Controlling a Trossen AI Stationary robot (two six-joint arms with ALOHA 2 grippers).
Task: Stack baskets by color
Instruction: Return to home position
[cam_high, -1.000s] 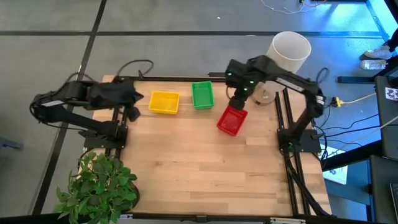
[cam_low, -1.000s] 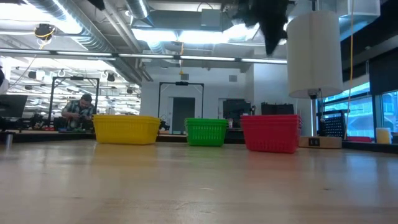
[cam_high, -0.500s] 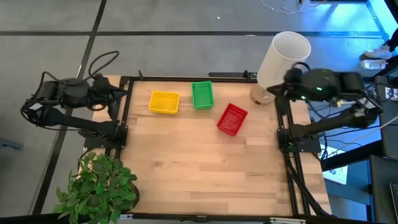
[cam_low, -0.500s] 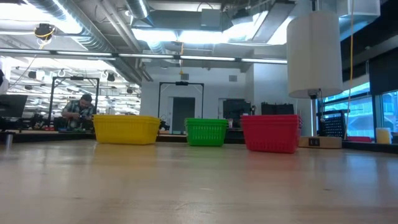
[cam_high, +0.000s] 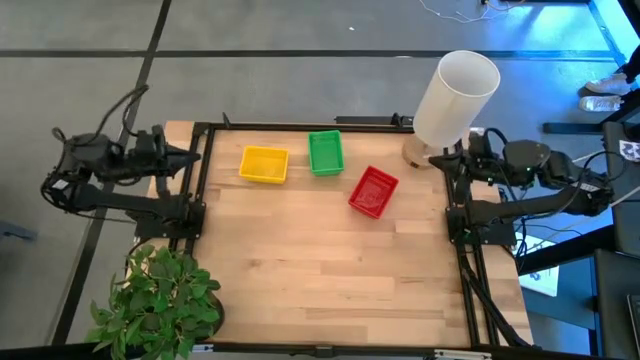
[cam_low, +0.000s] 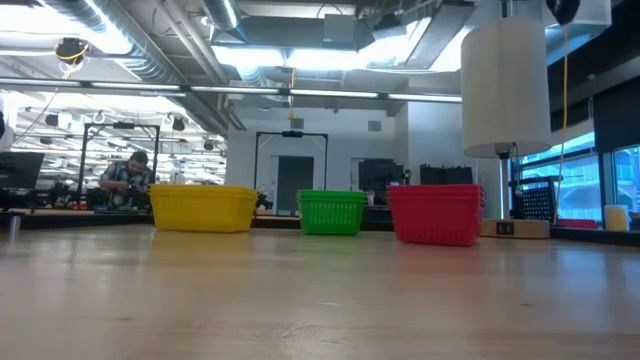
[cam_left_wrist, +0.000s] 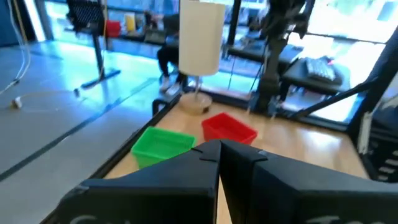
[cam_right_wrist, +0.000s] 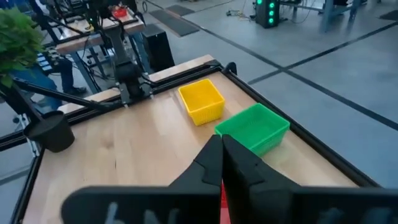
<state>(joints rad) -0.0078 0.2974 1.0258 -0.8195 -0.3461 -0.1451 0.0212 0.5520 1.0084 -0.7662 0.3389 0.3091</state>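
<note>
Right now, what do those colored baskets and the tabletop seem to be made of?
The yellow baskets, green baskets and red baskets: probably molded plastic, judging by uniform bright color and thin mesh walls. The table: likely wood, matte, showing pale plank seams and grain.

Seen from above, a light wooden counter (cam_high: 330, 270) framed by black rails carries three colours near its far edge. A yellow rectangular plastic mesh basket (cam_high: 264, 164) sits to the left. Just beside it but apart is a green rectangular plastic mesh basket (cam_high: 325, 153). A red rectangular plastic mesh basket (cam_high: 373, 191) lies nearer and to the right, turned at an angle, close to the green one without touching it. From this height each colour shows a single outline.

A tall white cylinder (cam_high: 456, 97) stands at the far right corner. A leafy green plant (cam_high: 160, 300) sits on the near left corner.

The left gripper (cam_high: 190, 158) is folded at the counter's left edge and the right gripper (cam_high: 452, 160) at its right edge, both well apart from the baskets.
</note>
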